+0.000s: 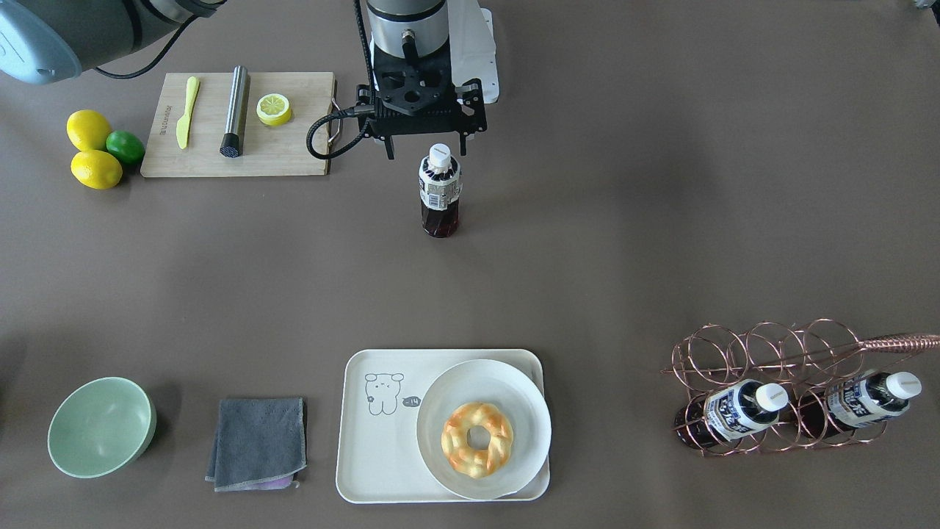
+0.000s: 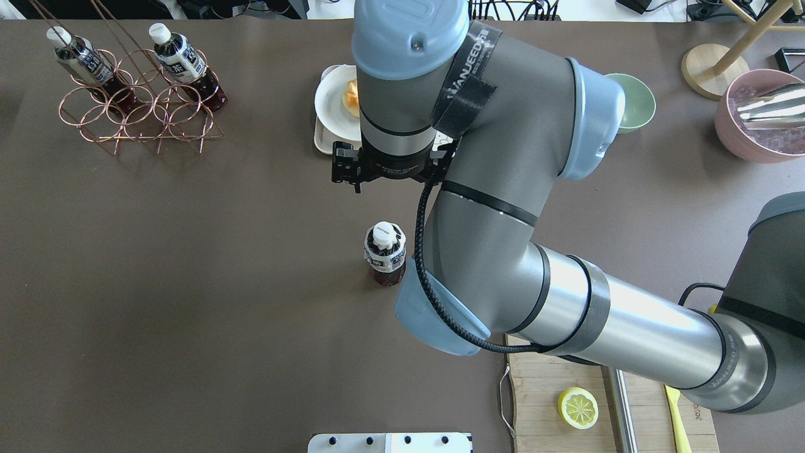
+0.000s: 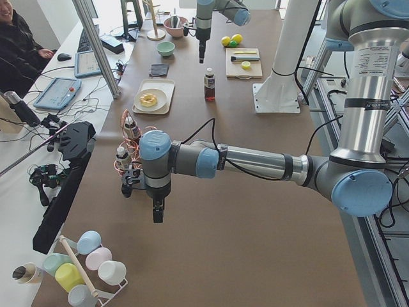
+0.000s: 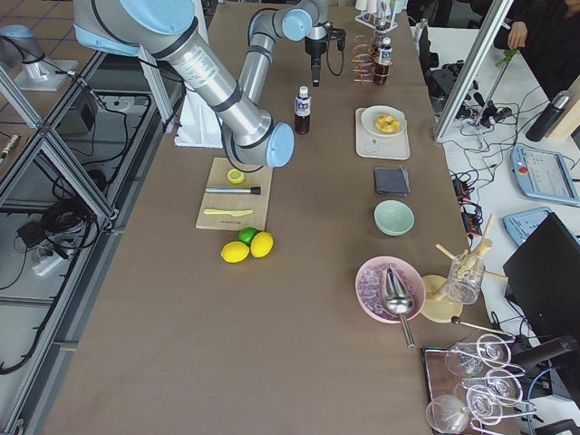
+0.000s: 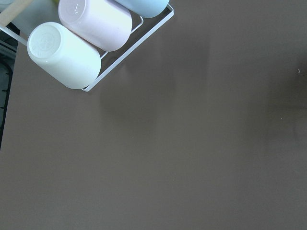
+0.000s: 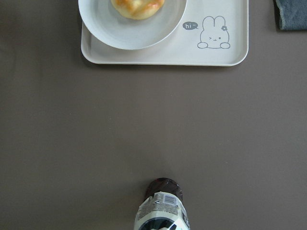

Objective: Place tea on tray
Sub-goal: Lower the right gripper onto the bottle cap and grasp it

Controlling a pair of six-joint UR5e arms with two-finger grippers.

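Note:
One tea bottle [image 1: 440, 192] stands upright on the bare table, midway along it; it also shows in the overhead view [image 2: 385, 251] and at the bottom of the right wrist view [image 6: 162, 211]. My right gripper [image 1: 426, 153] hangs above it, open and empty, not touching. The cream tray [image 1: 367, 470] lies at the table's far side, rabbit drawing showing, with a round plate [image 1: 514, 389] and a doughnut on it. Two more tea bottles [image 1: 742, 408] lie in a copper wire rack [image 1: 771, 353]. My left gripper [image 3: 157, 214] hangs over bare table far to the left; I cannot tell if it is open.
A wooden cutting board [image 1: 294, 147] with a lemon half, a yellow knife and a metal cylinder lies near the robot. Lemons and a lime [image 1: 127, 148] sit beside it. A green bowl [image 1: 99, 426] and a grey cloth [image 1: 257, 441] lie beside the tray. Cups [image 5: 64, 55] lie under the left wrist.

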